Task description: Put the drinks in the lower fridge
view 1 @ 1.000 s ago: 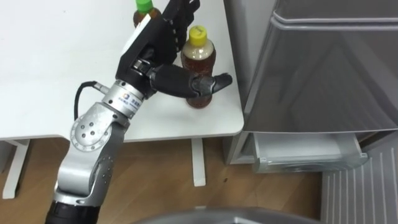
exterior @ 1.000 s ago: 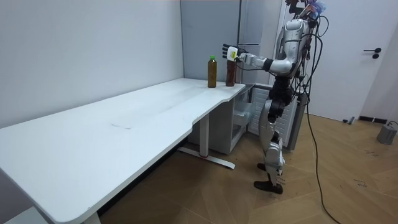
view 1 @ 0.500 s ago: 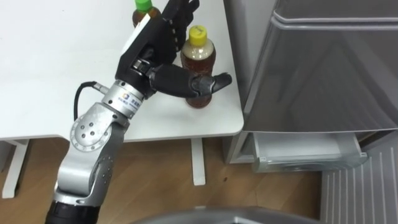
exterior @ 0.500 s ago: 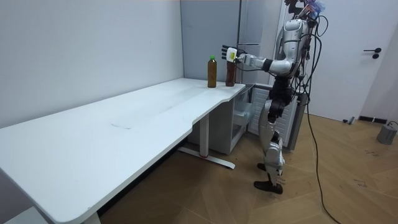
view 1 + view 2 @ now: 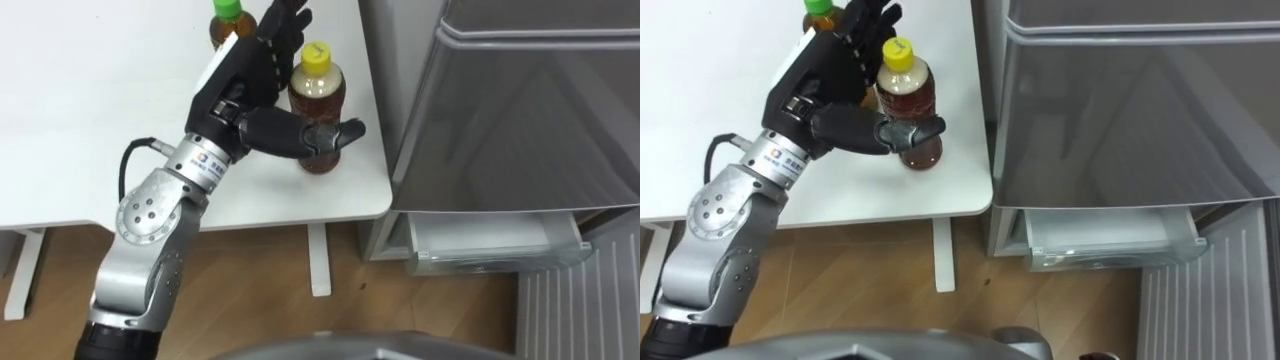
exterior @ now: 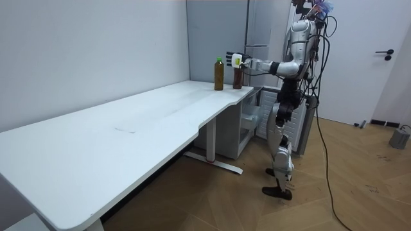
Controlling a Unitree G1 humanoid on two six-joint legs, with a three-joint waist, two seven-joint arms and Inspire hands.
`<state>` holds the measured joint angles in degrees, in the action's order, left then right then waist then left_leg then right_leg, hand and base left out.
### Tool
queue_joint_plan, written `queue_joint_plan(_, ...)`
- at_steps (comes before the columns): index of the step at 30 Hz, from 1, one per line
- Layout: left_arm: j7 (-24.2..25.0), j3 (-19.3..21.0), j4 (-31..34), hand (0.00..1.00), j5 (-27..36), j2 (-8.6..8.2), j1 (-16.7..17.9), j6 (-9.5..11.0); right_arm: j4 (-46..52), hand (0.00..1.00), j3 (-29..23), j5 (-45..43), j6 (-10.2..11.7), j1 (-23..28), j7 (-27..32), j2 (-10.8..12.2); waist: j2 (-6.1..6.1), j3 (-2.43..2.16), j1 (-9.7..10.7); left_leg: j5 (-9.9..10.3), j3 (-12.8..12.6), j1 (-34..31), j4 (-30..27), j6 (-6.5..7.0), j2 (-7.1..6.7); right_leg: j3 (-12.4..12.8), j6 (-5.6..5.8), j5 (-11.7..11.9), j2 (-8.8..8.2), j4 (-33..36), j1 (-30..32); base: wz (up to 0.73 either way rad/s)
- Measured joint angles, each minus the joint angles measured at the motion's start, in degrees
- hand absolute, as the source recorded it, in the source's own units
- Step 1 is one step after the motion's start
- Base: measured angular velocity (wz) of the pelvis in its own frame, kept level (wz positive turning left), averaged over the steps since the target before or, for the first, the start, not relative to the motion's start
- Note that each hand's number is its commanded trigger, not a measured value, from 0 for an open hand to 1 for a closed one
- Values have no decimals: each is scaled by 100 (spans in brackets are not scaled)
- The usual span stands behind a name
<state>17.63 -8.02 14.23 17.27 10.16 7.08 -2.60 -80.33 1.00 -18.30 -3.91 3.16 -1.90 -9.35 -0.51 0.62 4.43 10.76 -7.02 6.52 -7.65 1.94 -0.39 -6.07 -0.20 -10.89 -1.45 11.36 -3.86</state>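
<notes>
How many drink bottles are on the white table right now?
2. The yellow-capped bottle stands near the corner of the table by the fridge, between the left robot hand's thumb and its straight fingers. The green-capped bottle stands just behind that hand, partly hidden.

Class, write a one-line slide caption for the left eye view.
Left hand, fingers straight, thumb across the yellow-capped bottle near the table corner, beside the fridge.

On my desk [image 5: 90,120], the near bottle [image 5: 322,95] stands at the right front corner, with the far bottle [image 5: 226,22] behind it to the left. My left hand [image 5: 240,85] sits between them. The fridge [image 5: 500,110] stands right of the desk.
</notes>
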Motion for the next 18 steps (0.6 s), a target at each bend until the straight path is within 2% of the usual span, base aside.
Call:
queue_joint_plan(11, -131, -16, 0, 0, -229, 64, 23, 0, 26, 0, 2, -1, 11, 5, 8, -1, 2, -5, 4, -1, -38, 9, -1, -1, -4, 33, 2, 3, -1, -66, -41, 0)
queue_joint_plan(12, -158, -25, 0, 10, -267, 85, 26, 0, 25, 0, 16, 0, 11, 12, 16, -3, 3, -5, 8, -1, -38, 11, -3, -1, -4, 35, 2, 3, -1, -71, -48, 0)
queue_joint_plan(13, -183, -39, 0, 100, -294, 95, 26, 0, 25, 0, 20, 1, 11, 17, 20, -4, 4, -5, 7, -1, -38, 13, -4, -1, -4, 34, 2, 3, -1, -72, -51, 0)
queue_joint_plan(18, -236, -128, 0, 100, -340, 150, 27, 0, 27, 0, 54, -1, 14, 23, 47, -5, 13, -2, 11, -1, -40, 27, -9, -1, -4, 30, 2, 3, -3, -83, -80, 0)
